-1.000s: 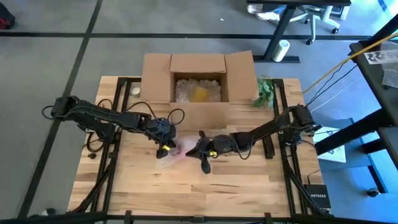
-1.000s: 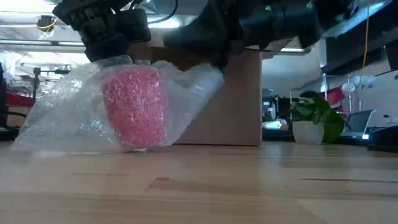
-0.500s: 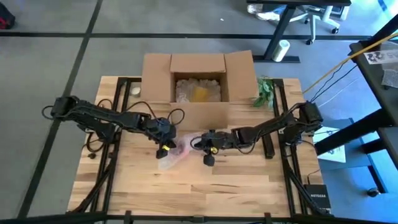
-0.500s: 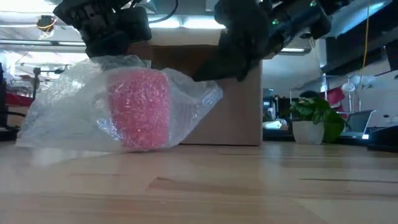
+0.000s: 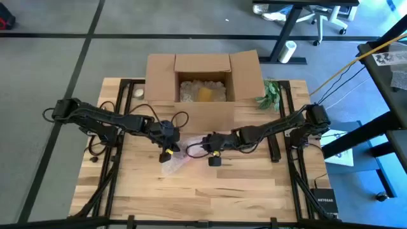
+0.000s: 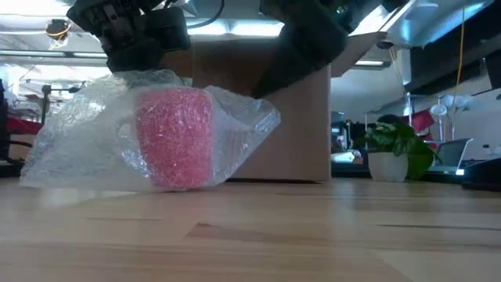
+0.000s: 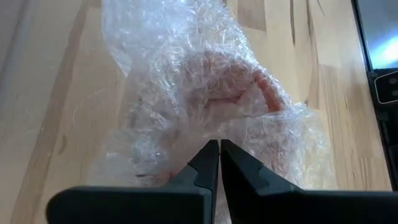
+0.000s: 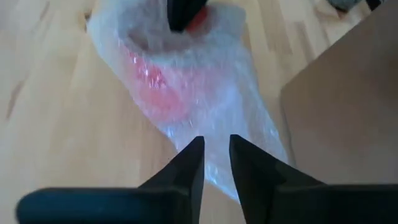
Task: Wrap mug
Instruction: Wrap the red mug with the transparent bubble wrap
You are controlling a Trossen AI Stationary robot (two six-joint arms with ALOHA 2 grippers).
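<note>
**Pink mug sits swaddled in bubble wrap at mid-desk**

Nearest you, the bare planks of the desk [image 6: 313, 243] run up to the mug [image 6: 174, 138], which stands upright inside a loose sheet of bubble wrap [image 6: 70, 149]. Your left pincer [image 7: 215, 163] is clamped on a fold of that wrap at the top of the bundle, its tips pressed together. Your right pincer [image 8: 216, 158] hovers just beside the wrap's far flap, fingers slightly parted and gripping nothing. Behind both, the open cardboard box [image 5: 202, 79] shows pale filler, and a small potted plant [image 6: 395, 153] stands off beside it.
</note>
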